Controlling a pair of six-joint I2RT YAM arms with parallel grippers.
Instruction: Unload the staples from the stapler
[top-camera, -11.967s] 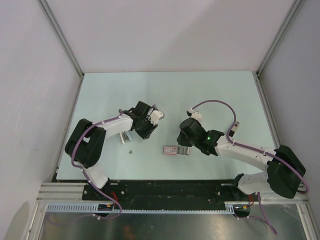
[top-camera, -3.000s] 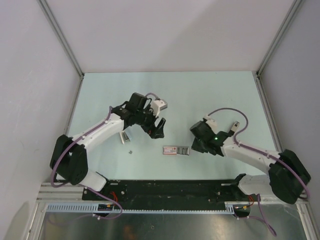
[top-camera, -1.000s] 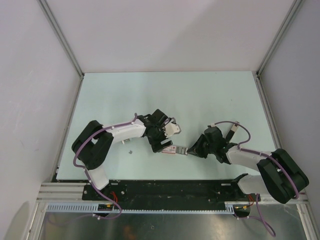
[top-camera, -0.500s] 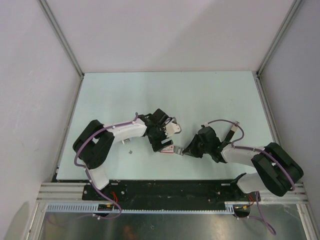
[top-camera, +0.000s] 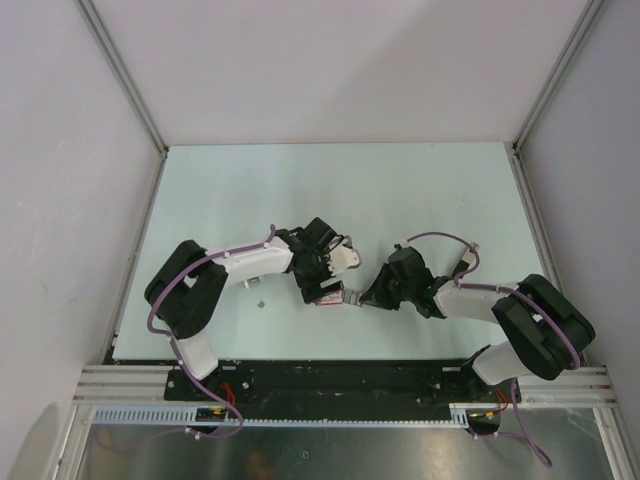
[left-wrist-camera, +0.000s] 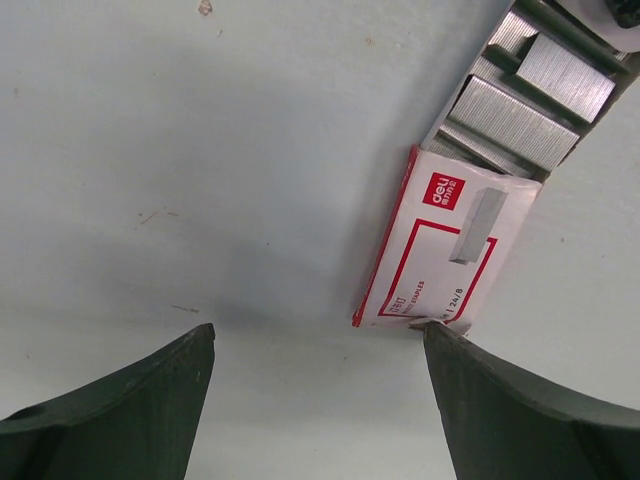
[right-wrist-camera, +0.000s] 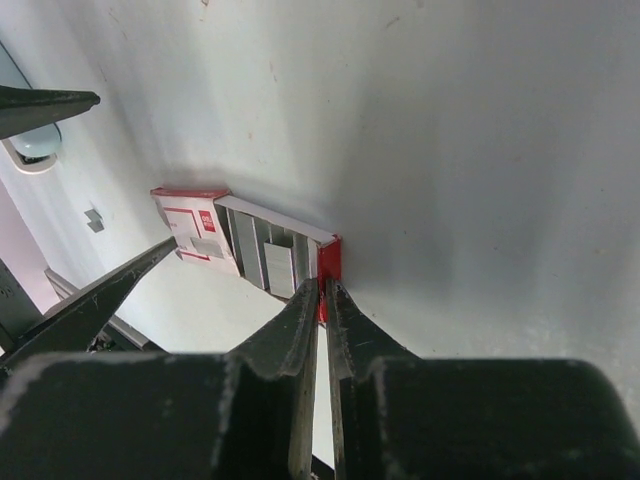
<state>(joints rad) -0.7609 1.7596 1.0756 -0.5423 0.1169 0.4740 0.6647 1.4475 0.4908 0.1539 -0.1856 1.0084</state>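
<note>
A red-and-white staple box (top-camera: 335, 298) lies on the table between the two arms. Its drawer is pulled partway out, with silver staples (left-wrist-camera: 510, 120) showing in it. My right gripper (right-wrist-camera: 322, 285) is shut on the drawer's red end flap (right-wrist-camera: 330, 262). My left gripper (left-wrist-camera: 320, 335) is open and low over the table, with its right fingertip (left-wrist-camera: 440, 335) touching the near corner of the box sleeve (left-wrist-camera: 450, 250). A pale rounded object (right-wrist-camera: 30, 150) at the far left of the right wrist view may be the stapler. In the top view the left arm covers that spot.
A small dark speck (top-camera: 258, 302) lies on the table left of the box. Both forearms lie low across the near middle of the table. Grey walls with metal frame posts (top-camera: 120, 75) close in the back and both sides.
In the last second my right gripper has slid left, carrying the drawer end closer to the left gripper. The left gripper has stayed open and almost still.
</note>
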